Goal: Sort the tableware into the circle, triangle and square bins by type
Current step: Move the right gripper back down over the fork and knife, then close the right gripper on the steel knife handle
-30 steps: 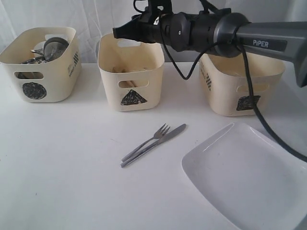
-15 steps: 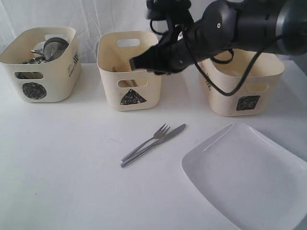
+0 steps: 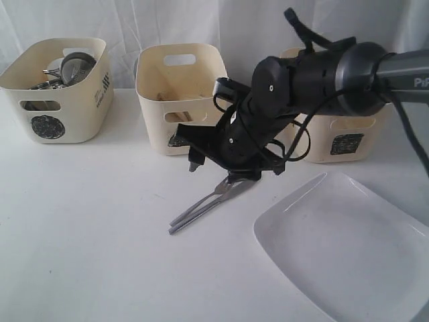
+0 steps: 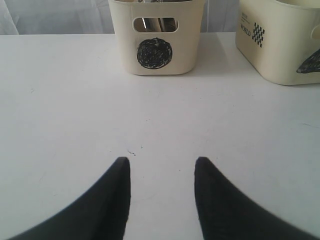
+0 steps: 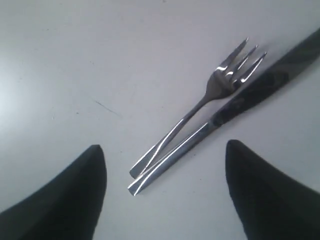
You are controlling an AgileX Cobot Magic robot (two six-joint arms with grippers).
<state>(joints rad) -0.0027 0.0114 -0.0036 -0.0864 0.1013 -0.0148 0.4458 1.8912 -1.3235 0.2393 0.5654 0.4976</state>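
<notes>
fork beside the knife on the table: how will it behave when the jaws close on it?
Fork looks like polished steel: probably rigid, likely slippery under the jaws. It lies flat and thin on the table, so it may skid rather than lift. The knife lies close alongside, so a push would probably drag that along too.
</notes>
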